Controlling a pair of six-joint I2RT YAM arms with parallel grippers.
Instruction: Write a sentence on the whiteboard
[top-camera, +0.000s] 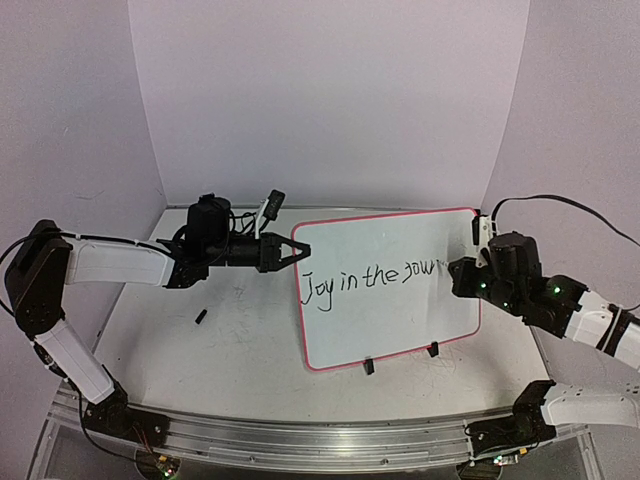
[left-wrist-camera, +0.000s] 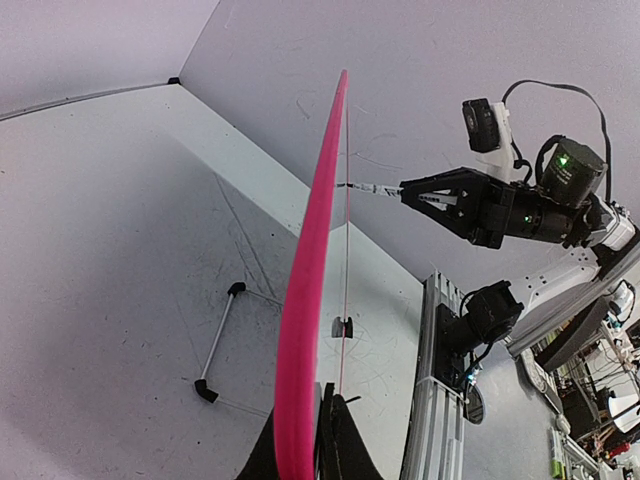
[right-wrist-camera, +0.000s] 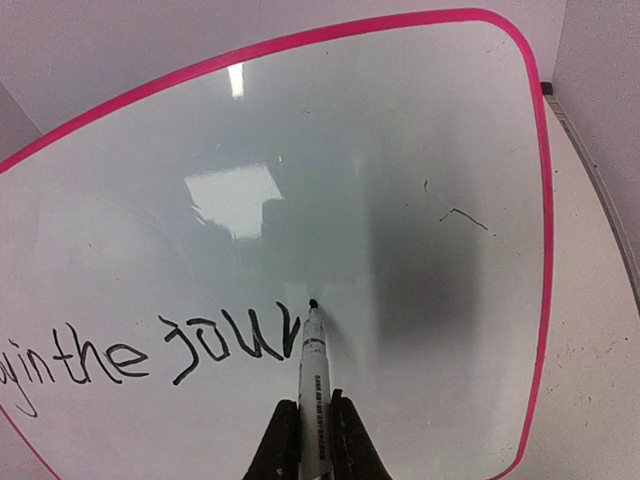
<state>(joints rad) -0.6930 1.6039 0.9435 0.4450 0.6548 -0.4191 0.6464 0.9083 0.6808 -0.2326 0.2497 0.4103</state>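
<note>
Right gripper (right-wrist-camera: 313, 402) clamping marker (right-wrist-camera: 312, 350), whiteboard (right-wrist-camera: 400, 150) reads "Joy in the jour", left gripper (top-camera: 293, 251) pinching its edge

top: high, looking down | wrists: close, both see whiteboard (top-camera: 395, 235)

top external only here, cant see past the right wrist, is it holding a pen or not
Observer: Yes. Right wrist view shows the right jaws shut on a marker, tip just past the last letter of "jour".
Operator: tip touching or hovering
Observer: Left wrist view sees the whiteboard edge-on, and the tip seems to touch it.
Operator: left side got a real grip
Observer: The left jaws close over the pink border, one each side.
</note>
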